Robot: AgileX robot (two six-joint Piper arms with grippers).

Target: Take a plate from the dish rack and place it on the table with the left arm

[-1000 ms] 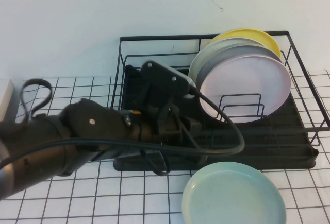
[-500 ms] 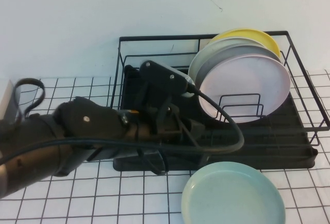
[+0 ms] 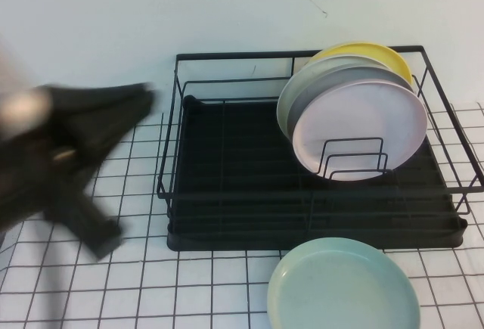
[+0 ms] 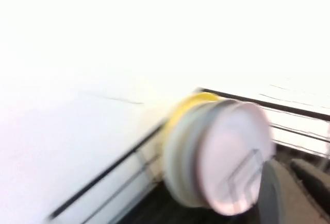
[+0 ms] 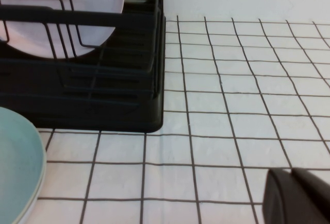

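High view, far left: left arm (image 3: 68, 155) is a dark motion-blurred mass over the table (image 3: 136, 283), clear of the rack's left wall. Left gripper (image 3: 102, 234) cannot be resolved in the smear, but its pincer is fully shut; nothing visible in it. In the left wrist view only dark finger stubs (image 4: 289, 193) show at one corner, also blurred. Centre: black wire rack (image 3: 227, 185) stands on the gridded cloth, its left half showing only bare dividers and drip tray. At the rack's right end, plates stand upright in a stack leaning back: pink plate (image 3: 359, 128) in front, grey plate (image 3: 318, 87) behind it, then a pale one, and a yellow plate (image 3: 370, 49) at the back (same stack shows in the left wrist view, pink plate (image 4: 234, 157) foremost). Front right: mint plate (image 3: 344, 287) lies flat on the table, rim up, just beside the rack's front edge, not touching either arm. Its edge also appears in the right wrist view (image 5: 15, 162), beside the rack's corner (image 5: 149, 105). Right gripper (image 5: 296, 195) shows only as a dark tip low over bare cloth (image 5: 232, 105), well apart from the plate; pincer fully shut.
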